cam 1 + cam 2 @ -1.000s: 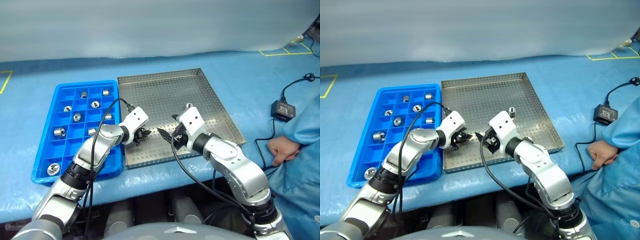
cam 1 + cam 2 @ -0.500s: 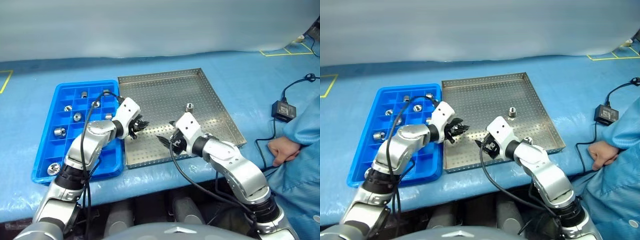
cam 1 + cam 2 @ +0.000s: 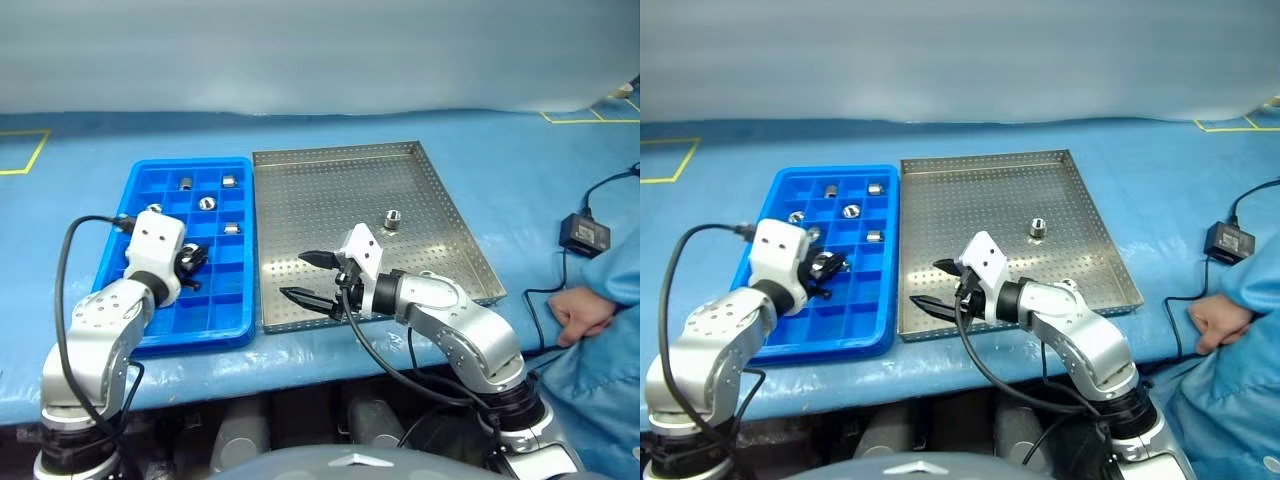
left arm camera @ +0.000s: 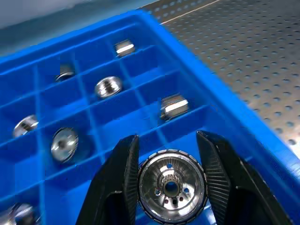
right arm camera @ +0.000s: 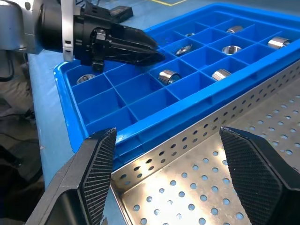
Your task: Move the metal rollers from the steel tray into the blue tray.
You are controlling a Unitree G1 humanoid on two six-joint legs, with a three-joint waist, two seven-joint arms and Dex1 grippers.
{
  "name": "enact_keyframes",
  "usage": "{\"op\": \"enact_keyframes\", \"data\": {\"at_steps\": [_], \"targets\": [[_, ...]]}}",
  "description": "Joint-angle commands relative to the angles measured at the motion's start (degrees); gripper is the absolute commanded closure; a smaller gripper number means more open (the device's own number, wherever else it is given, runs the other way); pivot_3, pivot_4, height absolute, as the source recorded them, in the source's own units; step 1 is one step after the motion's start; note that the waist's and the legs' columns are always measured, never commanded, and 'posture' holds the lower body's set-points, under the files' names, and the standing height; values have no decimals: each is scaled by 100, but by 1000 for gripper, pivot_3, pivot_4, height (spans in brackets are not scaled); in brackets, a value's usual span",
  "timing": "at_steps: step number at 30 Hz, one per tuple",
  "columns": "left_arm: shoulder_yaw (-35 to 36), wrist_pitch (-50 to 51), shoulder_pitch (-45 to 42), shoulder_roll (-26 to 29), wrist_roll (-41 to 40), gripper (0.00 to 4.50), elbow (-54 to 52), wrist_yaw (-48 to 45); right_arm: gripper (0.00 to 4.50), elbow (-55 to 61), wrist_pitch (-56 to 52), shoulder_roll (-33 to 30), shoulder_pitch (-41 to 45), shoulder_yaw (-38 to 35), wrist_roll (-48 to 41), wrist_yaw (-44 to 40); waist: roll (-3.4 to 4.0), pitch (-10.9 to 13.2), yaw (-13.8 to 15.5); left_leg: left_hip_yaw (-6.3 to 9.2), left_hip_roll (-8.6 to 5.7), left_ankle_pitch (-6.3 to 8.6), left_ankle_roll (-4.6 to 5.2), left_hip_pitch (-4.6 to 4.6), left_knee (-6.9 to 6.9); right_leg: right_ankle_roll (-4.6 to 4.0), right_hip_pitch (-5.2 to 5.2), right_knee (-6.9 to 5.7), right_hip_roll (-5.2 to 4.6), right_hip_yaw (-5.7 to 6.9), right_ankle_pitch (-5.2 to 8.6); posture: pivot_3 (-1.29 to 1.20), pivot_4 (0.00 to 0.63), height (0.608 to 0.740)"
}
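L gripper [image 4: 169, 185] is clamped on a shiny metal roller [image 4: 171, 186] over the blue tray [image 3: 238, 320], at 9 o'clock of the steel tray [image 3: 440, 200]. R gripper [image 3: 305, 276] hangs w/ jaws wide apart, empty; one roller [image 3: 393, 219] left at 2 o'clock in the steel tray. Rollers look hard, dense, slick: best pinched across the round sides.

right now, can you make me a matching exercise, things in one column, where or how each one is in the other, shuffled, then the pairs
Things:
1. left tool
2. right tool
3. lone metal roller
4. black power adapter

Places or states:
A. standing on the steel tray, toward its far right part
B. open, with nothing between its fingers, over the near left corner of the steel tray
C. on the blue cloth to the right of the steel tray
D. shut on a roller, over the blue tray

Pairs: 1-D, 2-B, 3-A, 4-C
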State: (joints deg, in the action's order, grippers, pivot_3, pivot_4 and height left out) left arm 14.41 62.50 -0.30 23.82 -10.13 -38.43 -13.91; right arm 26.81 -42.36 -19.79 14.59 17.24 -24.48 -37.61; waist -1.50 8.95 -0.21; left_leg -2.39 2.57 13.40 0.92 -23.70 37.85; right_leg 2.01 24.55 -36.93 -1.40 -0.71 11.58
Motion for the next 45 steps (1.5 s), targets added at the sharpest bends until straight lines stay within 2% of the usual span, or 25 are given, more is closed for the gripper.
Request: {"op": "enact_keyframes", "data": {"at_steps": [1, 5, 12, 18, 20, 23, 27, 32, 36, 41, 45], "targets": [[178, 81, 98, -98, 58, 2864, -305, 215, 785, 43, 167, 7, 139, 24, 1, -67, -3, 0, 104, 0, 0, 0, 0, 0, 1, -1, 0, 0, -1, 0, 0, 108, 150, 740], [122, 90, 170, -116, 13, 2864, -247, 214, 785, 24, 211, -5, 186, 23, 13, -35, -9, -3, 193, -2, 0, 0, 0, 0, 7, -2, -2, 0, -6, 0, 0, 106, 150, 740], [-114, 43, -27, -128, -36, 2864, 108, 171, 785, 189, 246, -101, 134, 59, 76, -4, -9, -4, 184, -3, 0, 0, 0, -1, 4, -5, -1, 0, -5, 0, 0, 70, 150, 740], [-144, -186, -154, -201, -100, 885, 133, 120, 785, 333, 187, -172, 5, -55, 202, 251, -10, -4, 138, -3, 0, 0, 0, -1, 2, -6, 1, 0, -4, 0, 1, 35, 150, 740], [-114, -512, -283, -452, -378, 885, 85, -60, 785, 337, 18, -168, -47, -185, 318, 567, -10, -4, 141, -3, 1, 0, 0, -1, 4, -6, 0, 1, -6, 1, 1, 19, 150, 740], [-564, -963, -471, -710, -801, 885, 58, -554, 785, 418, -395, -335, -95, -376, 588, 1052, -14, -7, 138, -5, 2, 0, 2, -7, 13, -4, 0, 1, -15, 0, -1, -25, 150, 740], [-1503, -1390, -759, -584, -932, 885, 324, -1173, 785, 713, -982, -651, -8, -728, 735, 1403, -14, -7, 53, -21, -5, 3, 8, -8, 13, -21, 1, 3, -19, -6, -12, -80, 150, 740], [-2278, -1865, -1037, -472, -843, 885, 815, -1584, 785, 1074, -1977, -918, -106, -1280, 808, 1811, -9, -8, -193, -29, 0, 4, 10, -6, 5, -15, 5, 2, 0, -8, -3, -164, 150, 740], [-2621, -2112, -1198, -541, -823, 885, 1110, -1733, 785, 1341, -2609, -1060, -329, -1618, 741, 1899, -9, -9, -347, -28, 0, 4, 10, -7, 5, -8, 6, 1, 1, -11, 1, -220, 150, 740], [-2880, -2306, -1226, -628, -873, 885, 1318, -1876, 785, 1472, -3076, -881, -626, -1908, 777, 2145, -8, -10, -535, -24, -3, 5, 11, -4, 8, -1, 6, 1, -1, -21, -2, -255, 150, 740], [-2980, -2353, -1251, -637, -868, 885, 1375, -1914, 785, 1200, -3038, -345, -628, -2169, 887, 2515, -4, -11, -726, -24, -1, 5, 11, 0, 10, 1, 5, -4, 1, -25, -3, -261, 150, 740]]}}
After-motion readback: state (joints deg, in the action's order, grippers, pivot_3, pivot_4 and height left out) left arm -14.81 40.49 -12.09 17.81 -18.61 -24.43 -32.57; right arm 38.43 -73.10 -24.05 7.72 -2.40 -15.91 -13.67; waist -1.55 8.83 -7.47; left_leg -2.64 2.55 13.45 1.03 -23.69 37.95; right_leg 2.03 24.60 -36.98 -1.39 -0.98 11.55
